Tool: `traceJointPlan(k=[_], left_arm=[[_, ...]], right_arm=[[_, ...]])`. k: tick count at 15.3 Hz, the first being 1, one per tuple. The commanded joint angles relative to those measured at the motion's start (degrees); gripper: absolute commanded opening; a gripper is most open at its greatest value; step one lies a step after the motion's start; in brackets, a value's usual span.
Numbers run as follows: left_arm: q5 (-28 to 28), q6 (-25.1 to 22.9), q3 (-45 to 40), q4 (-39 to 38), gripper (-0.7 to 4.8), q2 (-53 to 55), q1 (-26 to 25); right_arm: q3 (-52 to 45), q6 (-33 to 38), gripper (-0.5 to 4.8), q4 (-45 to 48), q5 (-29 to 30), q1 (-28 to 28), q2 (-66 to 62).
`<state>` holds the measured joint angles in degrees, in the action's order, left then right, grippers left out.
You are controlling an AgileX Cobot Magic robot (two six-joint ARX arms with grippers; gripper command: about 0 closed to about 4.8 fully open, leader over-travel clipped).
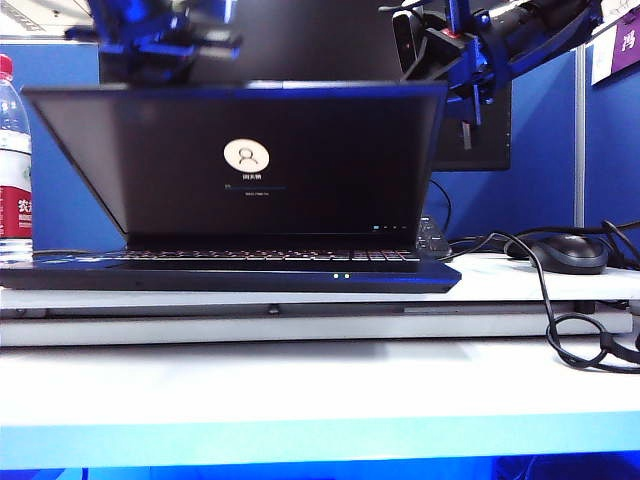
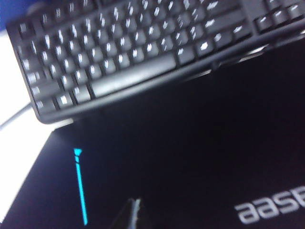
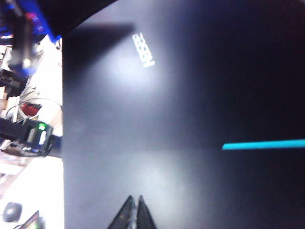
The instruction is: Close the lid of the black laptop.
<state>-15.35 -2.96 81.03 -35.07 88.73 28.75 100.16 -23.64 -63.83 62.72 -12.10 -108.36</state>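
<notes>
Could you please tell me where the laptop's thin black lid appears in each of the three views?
Exterior view: the thin black lid stands open at centre, its lit screen facing the camera, both arms above and behind it.
Left wrist view: its plain back fills the lower frame, below the separate black keyboard.
Right wrist view: its back fills most of the frame, right gripper shut over it.
Shared landmark: the white logo and cyan stripe in both wrist views.

Water bottle (image 1: pixel 14 165) with red label stood at the counter's (image 1: pixel 320 385) left edge, black mouse (image 1: pixel 568 254) laid near the right edge, black cable (image 1: pixel 560 320) looped beside it, separate black keyboard (image 2: pixel 143 52) seen behind, monitor (image 1: pixel 480 130) at the back.
</notes>
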Motion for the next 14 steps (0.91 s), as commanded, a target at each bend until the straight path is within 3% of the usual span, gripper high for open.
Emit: traceJointPlan(k=[1,14], left_arm=[[0.20,1.92,-2.64,-0.35,-0.05,-0.07,-0.02],[3.02,3.61,-7.02,-0.98,-0.05,-0.07,-0.02]], right_arm=[[0.04,-0.20,-0.02,-0.74,0.15,-0.13,0.31],[-0.31,-0.57,-0.02,-4.26,-7.72,-3.69,0.26]])
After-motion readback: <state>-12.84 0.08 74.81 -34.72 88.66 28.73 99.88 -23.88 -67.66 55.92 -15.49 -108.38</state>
